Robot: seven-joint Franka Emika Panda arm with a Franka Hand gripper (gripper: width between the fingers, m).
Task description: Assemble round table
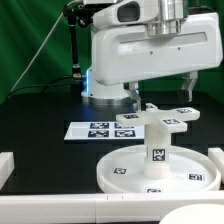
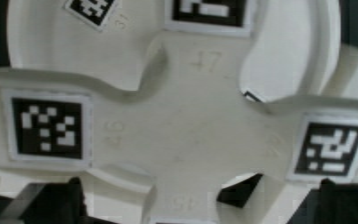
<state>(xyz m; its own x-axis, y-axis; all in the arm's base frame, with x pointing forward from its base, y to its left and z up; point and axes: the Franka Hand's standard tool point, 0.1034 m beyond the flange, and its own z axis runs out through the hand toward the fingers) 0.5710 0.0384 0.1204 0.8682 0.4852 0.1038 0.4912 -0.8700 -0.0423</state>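
Observation:
The large round rimmed disc [image 1: 125, 172] lies on the black table near the front. The short cylindrical leg [image 1: 158, 148] stands upright on it, and the cross-shaped piece [image 1: 160, 121] sits on top of the leg. My gripper [image 1: 162, 98] hangs just above the cross-shaped piece, its fingers in view below the arm's white body. In the wrist view the cross-shaped piece [image 2: 176, 110] fills the picture, with tags on its arms. My gripper [image 2: 190, 205] is open. Its dark fingers [image 2: 51, 205] stand wide apart at either side of one arm of the cross.
The marker board [image 1: 100, 130] lies on the table behind the disc, in front of the arm's base [image 1: 100, 90]. White blocks stand at the exterior view's left [image 1: 5, 165], right [image 1: 216, 155] and along the front [image 1: 60, 214].

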